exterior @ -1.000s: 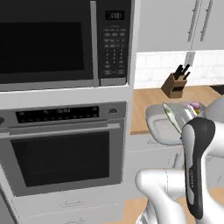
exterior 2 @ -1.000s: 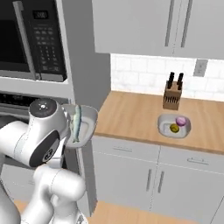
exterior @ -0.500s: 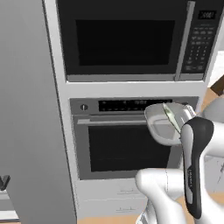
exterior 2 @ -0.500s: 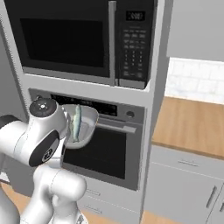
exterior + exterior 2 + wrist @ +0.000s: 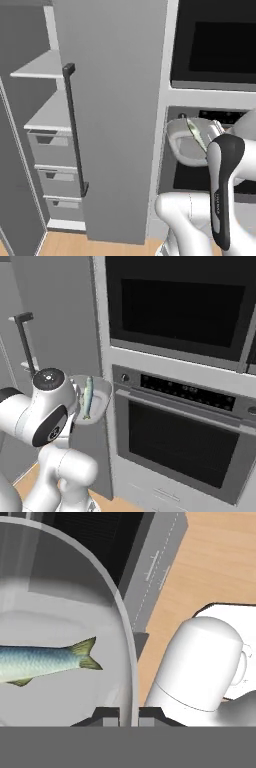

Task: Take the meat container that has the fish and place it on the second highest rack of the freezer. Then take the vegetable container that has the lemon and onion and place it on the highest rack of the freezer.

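here the gripper (image 5: 129, 714) is clamped on the rim of the meat container (image 5: 60, 662), carried level in front of the oven so the fish (image 5: 45, 660) stays inside on the way to the open freezer (image 5: 112, 115).

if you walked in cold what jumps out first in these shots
The fish lying in the meat container, which the gripper pinches by its rim, carried in front of the oven. Next, the freezer to the left stands open, its door swung out with the long dark handle, white shelves and grey drawers showing behind it.
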